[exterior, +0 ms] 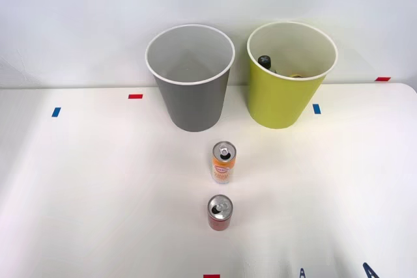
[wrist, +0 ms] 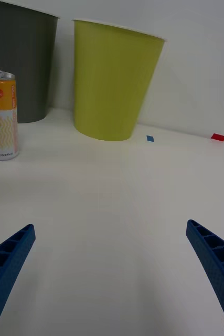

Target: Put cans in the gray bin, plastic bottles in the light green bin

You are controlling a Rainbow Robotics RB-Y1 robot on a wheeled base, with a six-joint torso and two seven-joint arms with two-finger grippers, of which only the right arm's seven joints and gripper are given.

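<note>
Two cans stand upright in the middle of the white table: an orange-and-white can (exterior: 223, 161) (wrist: 0, 115) and, nearer to me, a red can (exterior: 219, 212). Behind them stand the gray bin (exterior: 191, 99) (wrist: 18, 63) on the left and the light green bin (exterior: 280, 99) (wrist: 114, 81) on the right. A dark-capped bottle top (exterior: 264, 62) pokes up inside the light green bin. My right gripper (exterior: 336, 271) (wrist: 110, 226) is open at the table's near right edge, low over the surface, with nothing between its blue fingers. The cans sit to its left.
Small red tape marks (exterior: 135, 96) and blue tape marks (exterior: 316, 109) lie on the table (exterior: 98, 193) near the bins. A white wall rises right behind the bins. Bare tabletop stretches between my gripper and the cans.
</note>
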